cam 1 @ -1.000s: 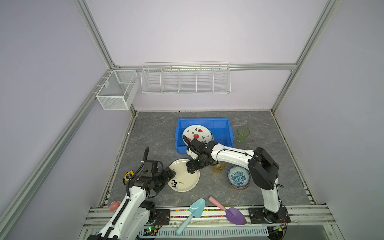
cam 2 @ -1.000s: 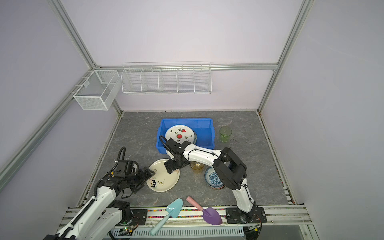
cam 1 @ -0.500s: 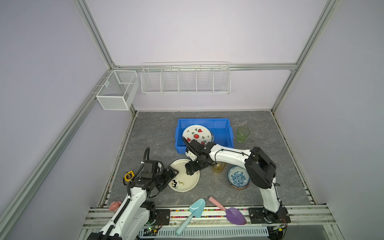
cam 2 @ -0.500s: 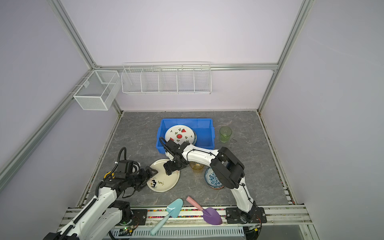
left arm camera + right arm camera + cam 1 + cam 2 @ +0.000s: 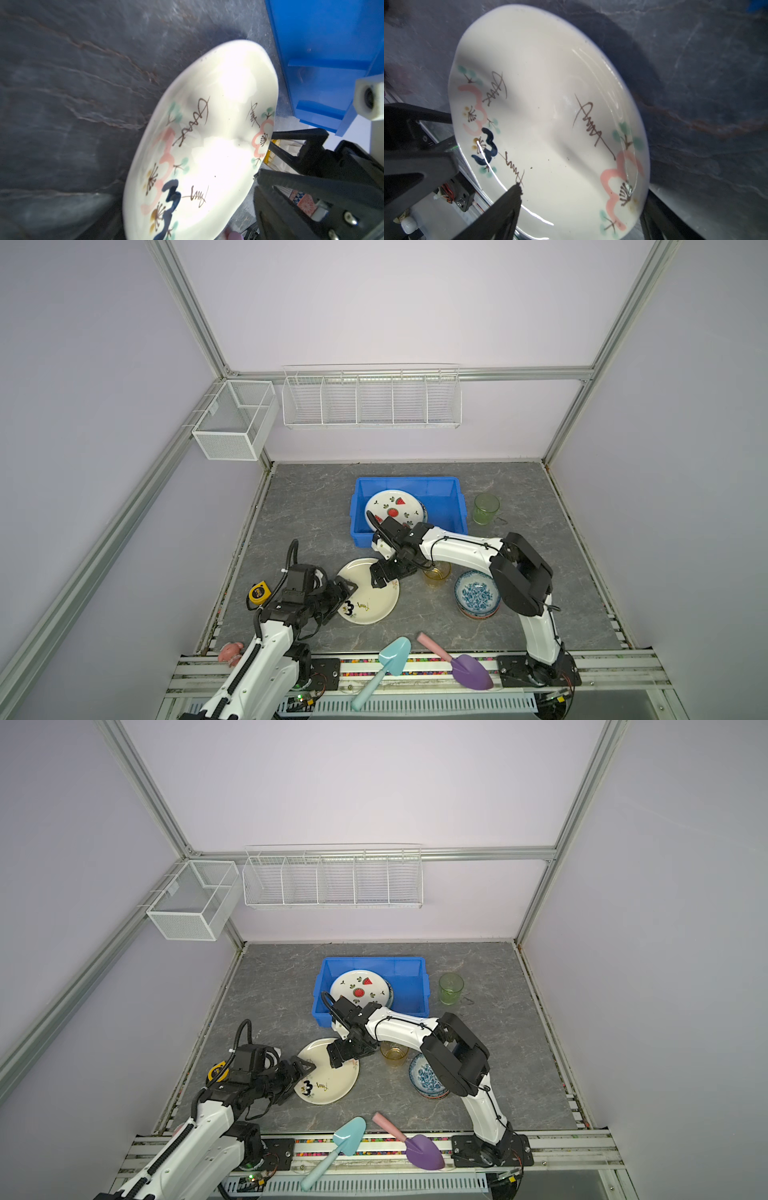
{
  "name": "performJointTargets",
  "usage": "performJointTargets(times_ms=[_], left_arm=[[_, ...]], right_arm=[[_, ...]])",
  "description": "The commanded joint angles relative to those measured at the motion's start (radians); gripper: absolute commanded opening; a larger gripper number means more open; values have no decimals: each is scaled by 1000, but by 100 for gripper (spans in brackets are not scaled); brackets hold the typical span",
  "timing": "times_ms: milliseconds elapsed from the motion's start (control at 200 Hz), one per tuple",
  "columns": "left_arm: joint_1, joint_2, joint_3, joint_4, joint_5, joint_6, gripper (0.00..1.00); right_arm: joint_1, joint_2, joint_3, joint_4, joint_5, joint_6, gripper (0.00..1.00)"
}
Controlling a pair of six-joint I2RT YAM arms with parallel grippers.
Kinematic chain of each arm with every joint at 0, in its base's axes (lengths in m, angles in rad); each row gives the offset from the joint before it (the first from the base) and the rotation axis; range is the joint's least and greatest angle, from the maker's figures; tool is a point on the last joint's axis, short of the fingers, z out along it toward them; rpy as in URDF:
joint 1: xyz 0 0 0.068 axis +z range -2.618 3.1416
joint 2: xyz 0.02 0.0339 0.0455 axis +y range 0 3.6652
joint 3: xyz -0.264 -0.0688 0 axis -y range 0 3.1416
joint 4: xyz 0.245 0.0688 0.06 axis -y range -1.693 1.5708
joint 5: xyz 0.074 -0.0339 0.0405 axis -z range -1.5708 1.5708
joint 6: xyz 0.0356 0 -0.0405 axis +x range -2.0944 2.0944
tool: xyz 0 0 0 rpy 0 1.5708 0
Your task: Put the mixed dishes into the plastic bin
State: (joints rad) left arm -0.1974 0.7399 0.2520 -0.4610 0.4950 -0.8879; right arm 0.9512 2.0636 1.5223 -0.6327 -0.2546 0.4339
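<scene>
Cream plate (image 5: 371,602) with brown scribbles lay on the grey table (image 5: 309,510), in front of the blue bin (image 5: 408,480) and outside it. Left gripper (image 5: 341,598) sat at the plate's left rim, jaws spread, tips at the edge; could not tell if they touched the plate. Right gripper (image 5: 384,577) reached across the middle to the plate's far-right rim, jaws wide apart and straddling the rim. In the right wrist view one fingertip (image 5: 515,193) rested on the plate's face and the other finger stood outside the edge, so no pinch. Watermelon plate (image 5: 394,508) was already inside the bin, toward its left side, over something blue-rimmed that was mostly hidden. Green tumbler (image 5: 486,508) stood upright on the table just right of the bin. Amber tumbler (image 5: 437,576) stood upright just right of the cream plate, partly behind the right arm. Blue-white bowl (image 5: 477,596) sat further right, stacked on another bowl with a reddish rim. Teal shovel (image 5: 392,657) and purple shovel (image 5: 471,672) lay at the front edge. Yellow tape measure (image 5: 259,592) lay left of the left arm. White wire baskets (image 5: 371,400) hung on the back rail.
</scene>
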Motion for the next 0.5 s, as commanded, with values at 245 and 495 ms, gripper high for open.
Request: performJointTargets(times_ms=[245,495], left_arm=[[-6,-63,-3,99,66,-59,76],[-7,-79,2,107,73,-66,54]], right_arm=[[7,18,14,63,-91,22,88],[3,20,15,64,-91,23,88]])
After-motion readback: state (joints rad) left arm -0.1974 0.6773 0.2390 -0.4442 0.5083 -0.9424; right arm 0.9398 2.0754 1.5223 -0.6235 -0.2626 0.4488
